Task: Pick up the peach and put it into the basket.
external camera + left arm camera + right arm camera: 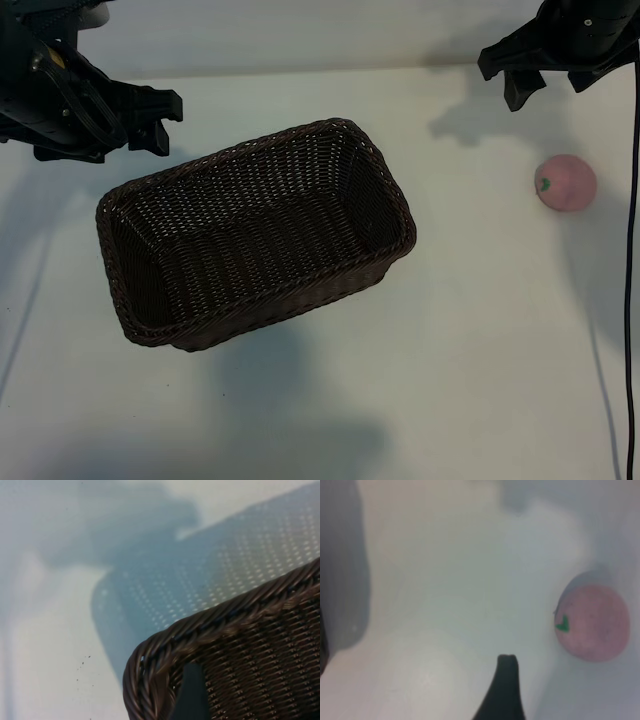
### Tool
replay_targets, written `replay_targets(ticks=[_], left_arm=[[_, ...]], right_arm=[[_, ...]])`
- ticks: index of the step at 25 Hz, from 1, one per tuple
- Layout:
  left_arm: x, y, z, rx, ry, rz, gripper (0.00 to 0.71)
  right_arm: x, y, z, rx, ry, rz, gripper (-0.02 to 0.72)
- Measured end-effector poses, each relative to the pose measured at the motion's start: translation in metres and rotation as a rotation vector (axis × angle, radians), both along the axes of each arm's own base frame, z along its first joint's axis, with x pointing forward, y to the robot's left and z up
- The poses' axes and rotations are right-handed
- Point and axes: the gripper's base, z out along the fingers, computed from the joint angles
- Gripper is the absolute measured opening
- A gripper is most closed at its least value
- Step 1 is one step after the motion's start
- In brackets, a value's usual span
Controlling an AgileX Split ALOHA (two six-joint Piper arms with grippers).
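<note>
The peach (566,183), small, round and pale pink with a green stem mark, lies on the white table at the right, well apart from the basket. In the right wrist view the peach (592,622) lies off to one side of one dark finger (506,690), not touching it. My right gripper (547,92) hovers open and empty just behind the peach. The dark-brown wicker basket (390,190) sits empty in the middle, turned at an angle. My left gripper (170,125) hangs open by the basket's far left end. One of its fingers (192,695) shows over a braided basket corner (150,665).
The white table (480,380) has bare surface in front of the basket and between basket and peach. A black cable (634,250) runs down the right edge. Both arms and the basket cast shadows on the table.
</note>
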Motion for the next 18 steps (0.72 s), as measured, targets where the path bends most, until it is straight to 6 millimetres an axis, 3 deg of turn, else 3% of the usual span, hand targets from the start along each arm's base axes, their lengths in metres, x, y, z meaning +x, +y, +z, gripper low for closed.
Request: replay_targets(ticks=[18], left_arm=[[0.0,0.0,0.0,0.0,0.0,0.0,0.589]], right_arm=[[0.0,0.0,0.0,0.0,0.0,-0.001,0.6]])
